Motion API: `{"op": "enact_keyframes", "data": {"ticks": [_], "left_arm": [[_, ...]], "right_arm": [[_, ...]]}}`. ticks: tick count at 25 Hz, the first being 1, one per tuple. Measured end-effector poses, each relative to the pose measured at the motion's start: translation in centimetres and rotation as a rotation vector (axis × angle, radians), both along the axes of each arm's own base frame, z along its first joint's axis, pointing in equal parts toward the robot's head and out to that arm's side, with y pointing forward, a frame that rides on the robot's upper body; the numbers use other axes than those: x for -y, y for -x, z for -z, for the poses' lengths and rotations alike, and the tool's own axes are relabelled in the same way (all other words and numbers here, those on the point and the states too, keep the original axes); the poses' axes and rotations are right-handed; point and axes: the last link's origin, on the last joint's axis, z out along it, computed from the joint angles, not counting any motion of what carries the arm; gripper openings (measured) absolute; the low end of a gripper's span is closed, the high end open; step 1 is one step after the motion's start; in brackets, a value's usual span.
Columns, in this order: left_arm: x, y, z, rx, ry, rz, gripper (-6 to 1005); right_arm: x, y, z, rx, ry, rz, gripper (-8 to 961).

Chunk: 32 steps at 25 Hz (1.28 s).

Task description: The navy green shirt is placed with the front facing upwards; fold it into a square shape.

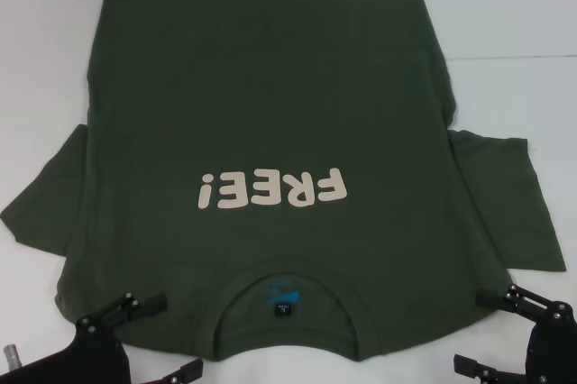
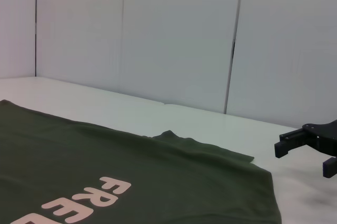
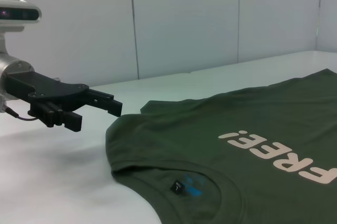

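Shirt [image 1: 270, 114], navy green, lay flat and face-up on the white table [image 1: 505, 23], collar [image 1: 284, 287] nearest the robot, both sleeves spread. The left gripper [image 1: 158, 334] and right gripper [image 1: 487, 330] flanked the shoulders, jaws spread wide and holding nothing. A pinch catching only the top layer could have dragged the cloth and skewed the fold; an uneven lift risked wrinkling the "FREE!" lettering [image 1: 270, 190].

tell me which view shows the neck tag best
The right wrist view: the small black neck tag sits close and clear inside the collar of the navy green shirt. The head view shows it smaller. The left wrist view misses it.
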Motion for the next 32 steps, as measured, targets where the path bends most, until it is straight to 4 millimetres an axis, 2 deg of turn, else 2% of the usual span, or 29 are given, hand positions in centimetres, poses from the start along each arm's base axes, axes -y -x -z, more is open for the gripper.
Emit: {"op": "enact_keyframes", "data": {"ticks": [13, 18, 19, 20, 23, 28, 32], "left_arm": [[-0.1, 0.1, -0.2, 0.002, -0.012, -0.008, 930], [-0.6, 0.2, -1.2, 0.088, -0.027, -0.112, 928], [-0.9, 0.3, -1.8, 0.129, -0.019, -0.160, 928], [-1.7, 0.2, -3.2, 0.211, 0.023, -0.253, 928], [-3.0, 0.2, -4.9, 0.283, 0.109, -0.371, 927], [-5.8, 0.2, -7.9, 0.325, 0.226, -0.602, 925], [-8.2, 0.4, -10.3, 0.281, 0.266, -0.764, 924]], "right_arm": [[-0.2, 0.1, 0.0, -0.003, 0.001, 0.002, 916], [-0.2, 0.1, 0.0, -0.005, 0.002, 0.002, 916], [-0.2, 0.1, 0.0, -0.006, 0.003, 0.002, 916], [-0.2, 0.2, 0.0, -0.007, 0.003, 0.002, 916], [-0.2, 0.2, 0.0, -0.011, 0.005, 0.002, 917], [-0.2, 0.2, 0.0, -0.014, 0.010, 0.005, 917], [-0.2, 0.3, 0.1, -0.012, 0.017, 0.003, 917]]}}
